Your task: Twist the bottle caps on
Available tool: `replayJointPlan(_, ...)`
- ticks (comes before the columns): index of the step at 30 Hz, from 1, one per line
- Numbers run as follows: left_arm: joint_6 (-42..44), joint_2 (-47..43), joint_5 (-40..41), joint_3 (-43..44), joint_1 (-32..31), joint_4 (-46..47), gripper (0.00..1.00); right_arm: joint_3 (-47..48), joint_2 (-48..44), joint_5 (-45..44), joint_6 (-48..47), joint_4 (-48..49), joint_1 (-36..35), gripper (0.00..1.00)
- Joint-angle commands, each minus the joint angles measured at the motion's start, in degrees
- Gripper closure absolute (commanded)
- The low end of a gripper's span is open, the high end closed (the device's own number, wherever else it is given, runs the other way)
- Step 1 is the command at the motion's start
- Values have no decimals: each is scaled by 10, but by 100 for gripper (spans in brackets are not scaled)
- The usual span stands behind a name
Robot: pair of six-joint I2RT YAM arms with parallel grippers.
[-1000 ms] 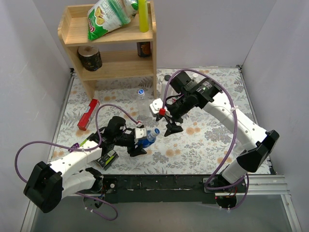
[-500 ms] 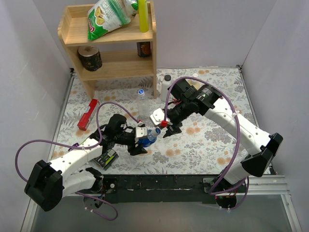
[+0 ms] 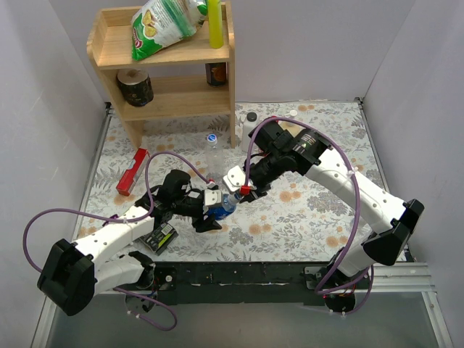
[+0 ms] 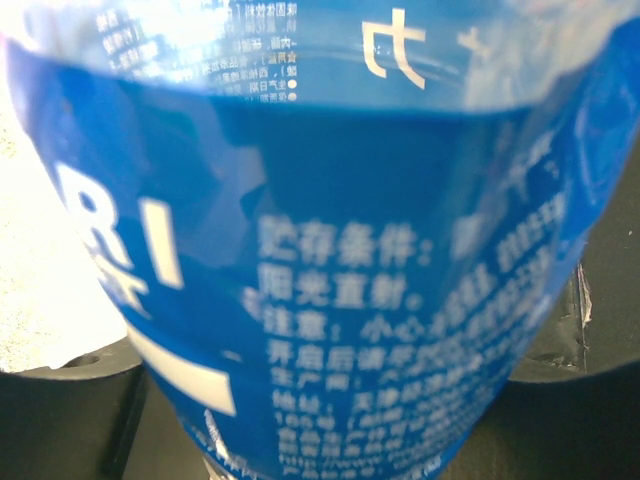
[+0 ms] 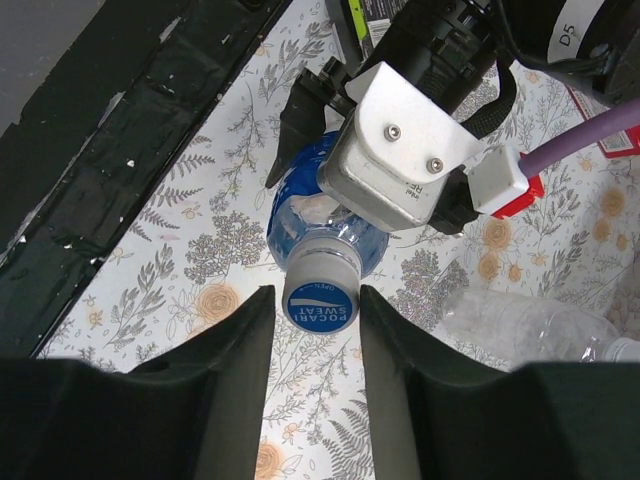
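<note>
Our left gripper (image 3: 209,212) pinches the blue bottle (image 4: 350,300); our right gripper (image 5: 315,297) straddles its blue cap (image 5: 320,300), clamped or not we cannot tell

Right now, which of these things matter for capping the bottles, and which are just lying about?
Job: blue bottle, held by left pincer; its blue cap, between the fingers of the right pincer; clear bottle, cap on.
Lying about: wooden shelf, snack bag, red box, white bottle, black packet.

I have the left gripper (image 3: 209,210) low, clamped on a blue-labelled clear plastic bottle (image 4: 330,300) — the right arm (image 3: 341,170) arches over, right gripper (image 5: 320,300) pointing down, fingers (image 5: 230,390) narrowly parted.
</note>
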State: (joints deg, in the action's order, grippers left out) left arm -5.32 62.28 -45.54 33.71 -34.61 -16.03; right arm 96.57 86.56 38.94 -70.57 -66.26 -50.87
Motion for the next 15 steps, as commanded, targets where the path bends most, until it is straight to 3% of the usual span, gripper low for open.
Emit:
replayJointPlan(1,8,-1,-14,21,2,1,100,2,-1,6,-11,-5,-6,58)
replayJointPlan(4,3,-3,-3,24,2,2,100,2,11,2,40,9,-6,70)
replayJointPlan(8,-26,-26,55,18,2,59,100,12,45,-28,182,50,-5,76)
replayJointPlan(15,-101,-80,173,-14,1,157,100,90,145,10,428,59,23,81)
